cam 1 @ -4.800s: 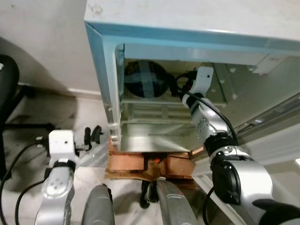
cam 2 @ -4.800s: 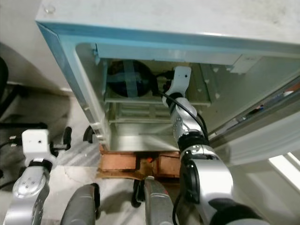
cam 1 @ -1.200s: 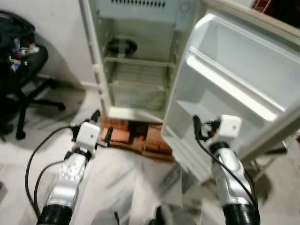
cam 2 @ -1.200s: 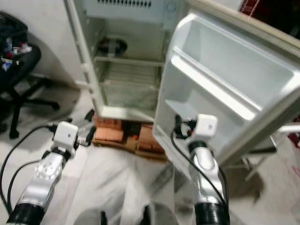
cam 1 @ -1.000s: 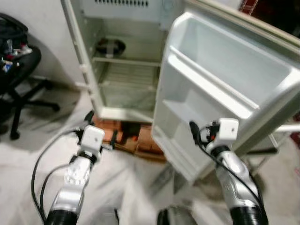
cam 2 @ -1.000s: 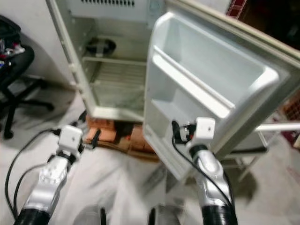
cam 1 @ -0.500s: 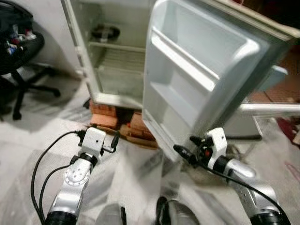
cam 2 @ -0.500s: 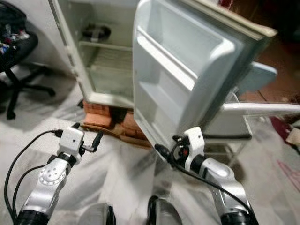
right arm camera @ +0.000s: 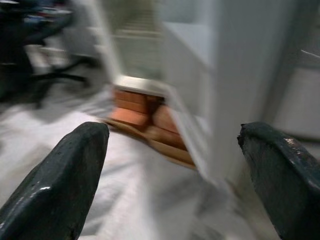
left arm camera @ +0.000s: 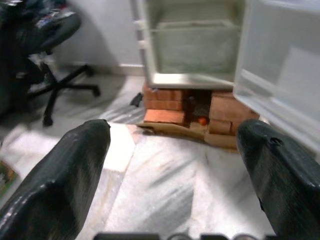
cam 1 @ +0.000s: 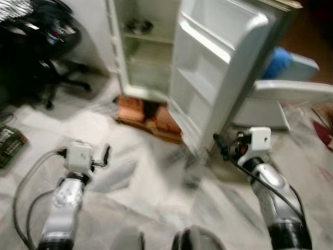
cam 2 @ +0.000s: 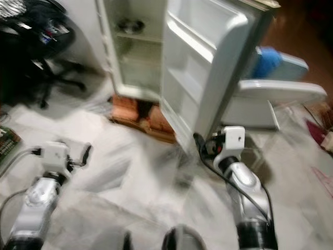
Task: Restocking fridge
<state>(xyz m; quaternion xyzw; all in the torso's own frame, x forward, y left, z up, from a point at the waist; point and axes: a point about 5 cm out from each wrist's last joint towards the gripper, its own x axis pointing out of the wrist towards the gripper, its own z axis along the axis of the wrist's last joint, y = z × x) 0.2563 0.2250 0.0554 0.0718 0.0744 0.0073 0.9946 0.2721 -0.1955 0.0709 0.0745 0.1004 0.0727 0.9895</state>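
Observation:
A small white fridge [cam 1: 143, 62] stands on red bricks [cam 1: 151, 115] with its door [cam 1: 218, 67] swung wide. A dark round pot [cam 1: 139, 25] sits on its upper shelf; the shelves below look bare. My left gripper [cam 1: 106, 155] hangs low over the marble floor, well short of the fridge, open and empty; the left wrist view shows its fingers [left arm camera: 65, 180] spread wide toward the bricks [left arm camera: 170, 112]. My right gripper [cam 1: 221, 146] is near the door's lower corner, also open and empty, with its fingers [right arm camera: 60, 185] far apart in the blurred right wrist view.
A black office chair [cam 1: 57, 47] piled with dark things stands left of the fridge. A dark book-like object [cam 1: 8, 143] lies on the floor at far left. A white seat with something blue on it [cam 1: 289, 78] sits right of the door.
The view has pulled back and turned, so the fridge now looks smaller and farther. My right arm, earlier inside the fridge by the dark pot, is out and low by the door.

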